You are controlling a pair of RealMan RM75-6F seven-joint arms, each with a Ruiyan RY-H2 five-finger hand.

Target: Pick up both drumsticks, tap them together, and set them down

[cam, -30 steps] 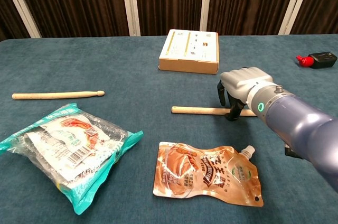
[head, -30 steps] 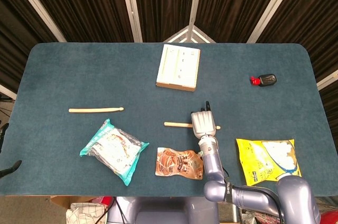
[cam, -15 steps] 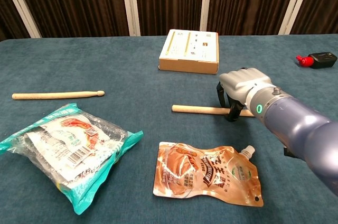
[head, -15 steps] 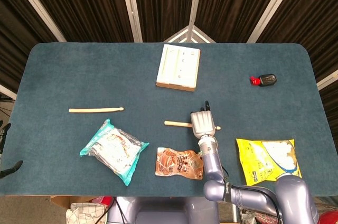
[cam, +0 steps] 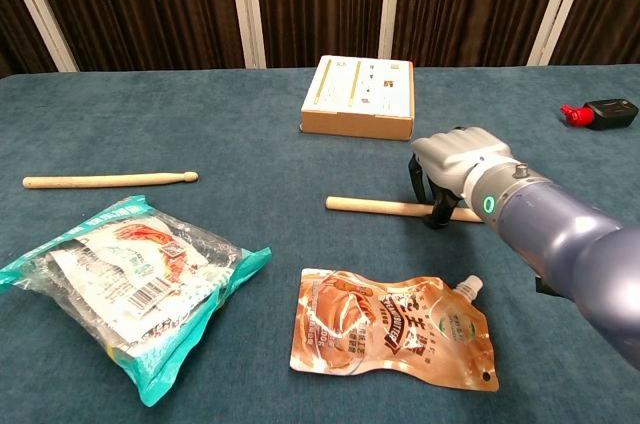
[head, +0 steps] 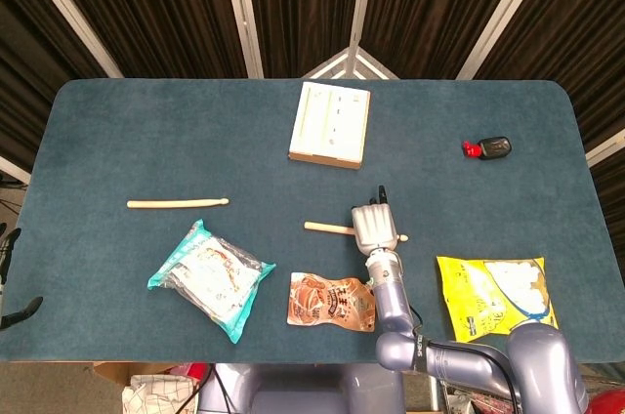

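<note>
Two pale wooden drumsticks lie on the blue table. One drumstick lies alone at the left, untouched. The other drumstick lies near the middle. My right hand sits over its right part, dark fingers curled down on both sides of the shaft and gripping it at table level. The stick's right end pokes out just past the hand. My left hand shows only at the far left edge of the head view.
A flat cardboard box lies behind the hand. A brown pouch lies in front of it, a teal-edged clear packet front left, a yellow bag front right. A red-and-black object is far right.
My right hand has hardly moved around the middle drumstick, whose left end has shifted a touch away from me. The left drumstick has not moved.
</note>
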